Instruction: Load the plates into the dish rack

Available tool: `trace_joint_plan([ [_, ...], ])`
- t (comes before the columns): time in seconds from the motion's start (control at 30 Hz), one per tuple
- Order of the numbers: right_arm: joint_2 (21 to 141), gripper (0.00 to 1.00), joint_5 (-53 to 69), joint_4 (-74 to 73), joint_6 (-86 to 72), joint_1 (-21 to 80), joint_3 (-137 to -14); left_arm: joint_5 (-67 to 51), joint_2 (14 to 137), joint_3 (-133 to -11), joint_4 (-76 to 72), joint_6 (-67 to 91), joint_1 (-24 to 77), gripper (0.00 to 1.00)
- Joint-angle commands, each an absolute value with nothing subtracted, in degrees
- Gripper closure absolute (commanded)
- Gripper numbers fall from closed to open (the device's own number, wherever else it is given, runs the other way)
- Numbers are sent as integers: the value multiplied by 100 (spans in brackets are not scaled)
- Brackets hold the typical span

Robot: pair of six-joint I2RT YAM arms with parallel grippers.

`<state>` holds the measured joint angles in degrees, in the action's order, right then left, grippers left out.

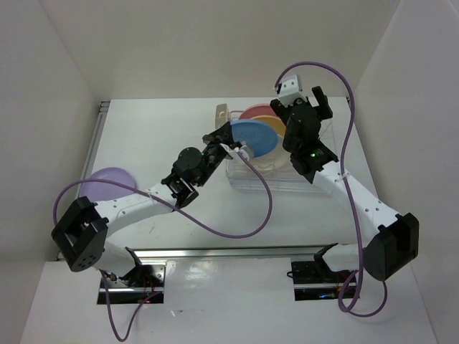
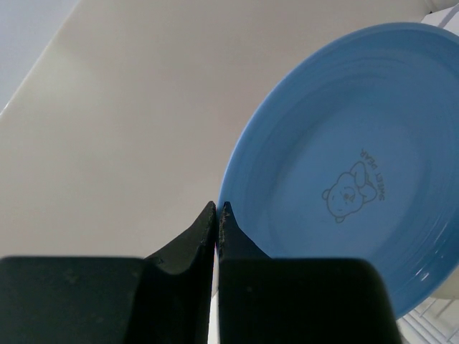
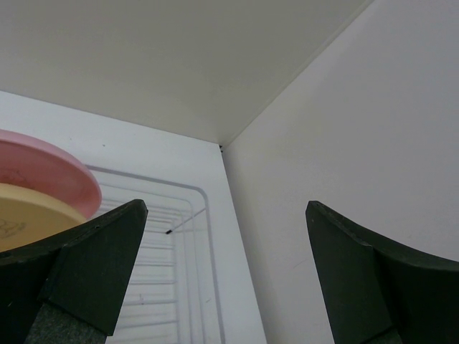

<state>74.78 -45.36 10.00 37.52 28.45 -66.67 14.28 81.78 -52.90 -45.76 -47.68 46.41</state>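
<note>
My left gripper (image 1: 228, 147) is shut on the near rim of a blue plate (image 1: 255, 136), holding it over the left part of the wire dish rack (image 1: 258, 180). In the left wrist view the fingertips (image 2: 226, 215) pinch the edge of the blue plate (image 2: 344, 165), which has a bear drawing on it. A pink plate (image 1: 255, 110) and a yellowish plate (image 1: 270, 120) stand in the rack behind the blue one. A lavender plate (image 1: 107, 184) lies on the table at the far left. My right gripper (image 1: 301, 107) hovers open and empty over the rack's back right part, beside the pink plate (image 3: 43, 168).
A beige cutlery holder (image 1: 221, 115) stands at the rack's back left end. White walls close in the table at the back and on both sides. A purple cable (image 1: 237, 222) loops over the table in front of the rack. The rack's wires (image 3: 179, 236) lie under the right gripper.
</note>
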Motion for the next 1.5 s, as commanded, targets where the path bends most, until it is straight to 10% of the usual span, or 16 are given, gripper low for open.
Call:
trace_joint_plan([
  [0.0,7225,0,-4649,1415,3998,2813,-6987,1494,8314,-5353,-5370,-4597,4737,100],
  [1.47,7058,0,-4702,1468,3946,2813,-6653,1547,10203,-5941,-6750,-5458,5159,100],
])
